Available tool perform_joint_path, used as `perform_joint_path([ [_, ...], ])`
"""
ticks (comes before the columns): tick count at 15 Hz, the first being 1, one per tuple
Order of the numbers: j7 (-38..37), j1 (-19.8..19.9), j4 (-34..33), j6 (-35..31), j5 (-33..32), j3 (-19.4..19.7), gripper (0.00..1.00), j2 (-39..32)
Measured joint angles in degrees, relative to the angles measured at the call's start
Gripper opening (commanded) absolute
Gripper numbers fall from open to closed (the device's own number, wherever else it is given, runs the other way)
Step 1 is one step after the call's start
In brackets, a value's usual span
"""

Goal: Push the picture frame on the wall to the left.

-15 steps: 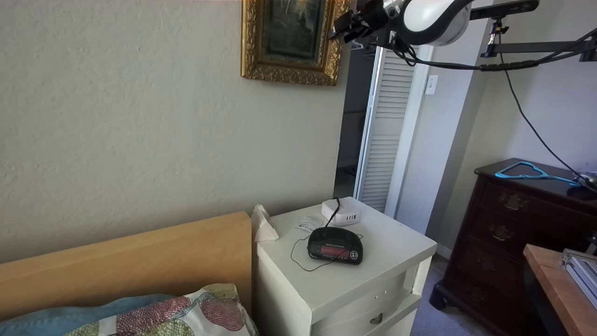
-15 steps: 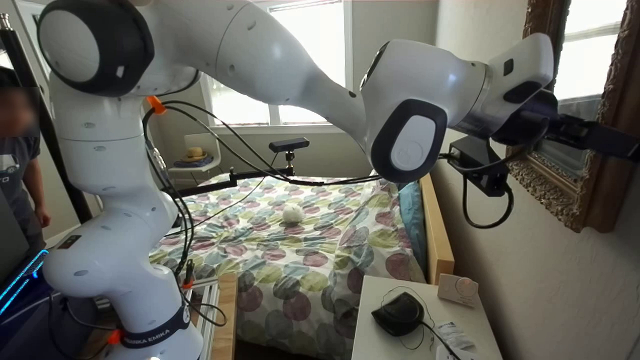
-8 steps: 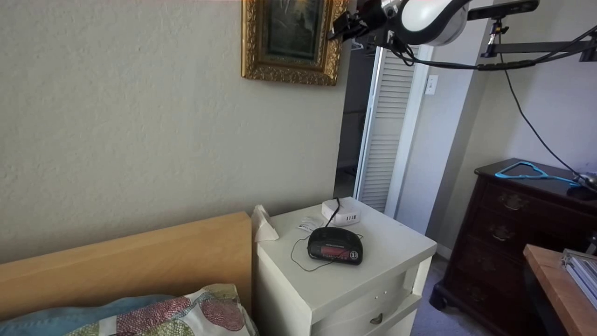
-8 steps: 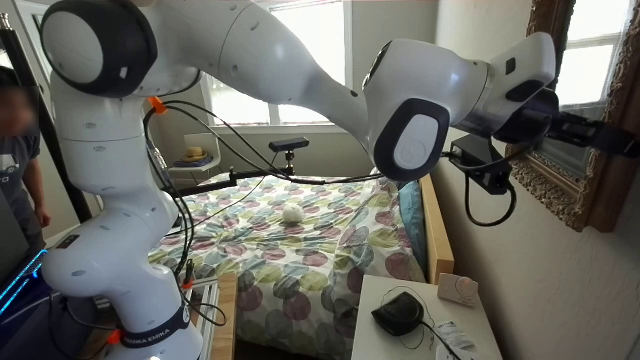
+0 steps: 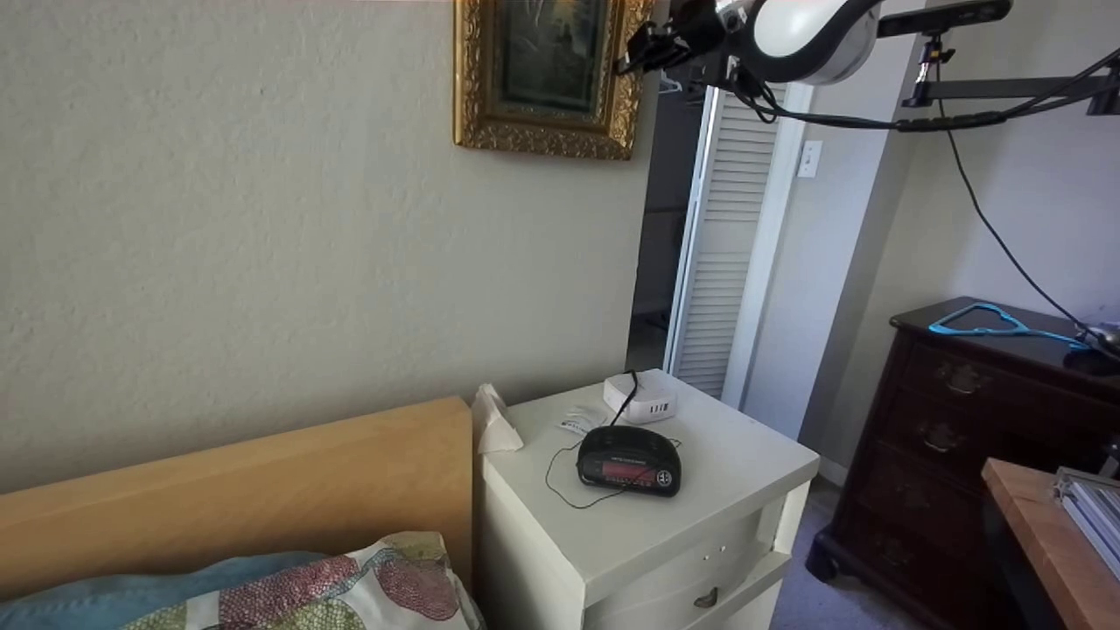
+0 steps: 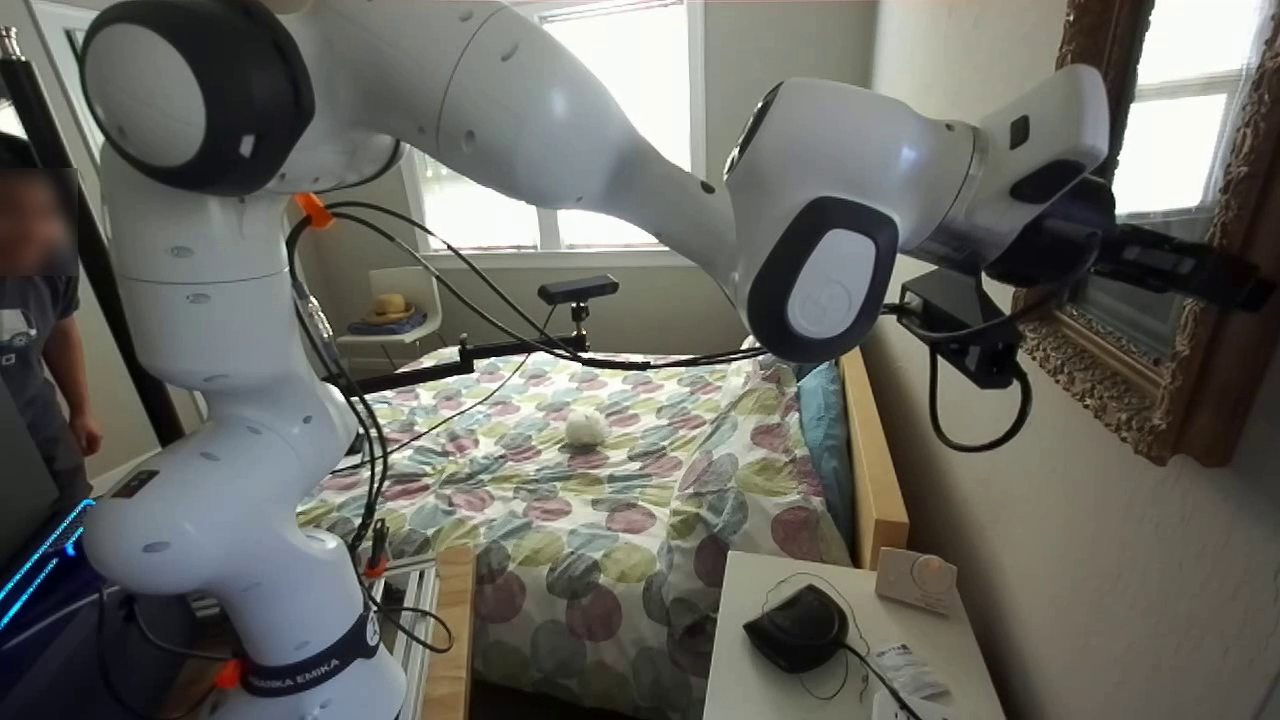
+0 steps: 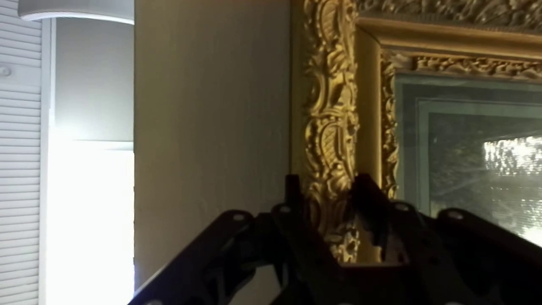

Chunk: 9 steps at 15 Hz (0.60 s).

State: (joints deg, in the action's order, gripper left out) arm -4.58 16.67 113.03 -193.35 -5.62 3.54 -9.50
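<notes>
The picture frame [image 5: 547, 140], ornate and gold around a dark painting [image 5: 551, 61], hangs on the pale wall [image 5: 262, 219]. Its top is cut off in that exterior view; its lower part also shows in an exterior view [image 6: 1095, 390]. My gripper [image 5: 626, 66] is at the frame's right side there. In the wrist view my gripper [image 7: 326, 180] straddles the carved side moulding of the frame [image 7: 332, 106]. One finger lies along the outer edge, the other on the inner side of the moulding. The fingers look shut on it; the contact points are dark.
Below the frame stands a white nightstand [image 5: 752, 455] with a black clock radio [image 5: 628, 459] and a white box [image 5: 643, 398]. A wooden headboard [image 5: 262, 481] is beside it. A louvred door [image 5: 731, 236] is beyond the wall's edge. A person [image 6: 40, 330] stands behind the arm.
The frame's upper part has shifted slightly rightward in an exterior view, and the gripper has shifted a little with it. Little differs from half a second ago.
</notes>
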Motion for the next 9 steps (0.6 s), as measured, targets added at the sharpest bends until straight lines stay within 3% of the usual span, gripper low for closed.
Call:
perform_joint_path([
  [8, 0.0, 0.47, 0.14, -0.01, -0.01, -0.54, 0.32, 0.11],
  [9, 0.0, 0.8, 0.2, -0.01, -0.02, -0.89, 0.27, 0.15],
])
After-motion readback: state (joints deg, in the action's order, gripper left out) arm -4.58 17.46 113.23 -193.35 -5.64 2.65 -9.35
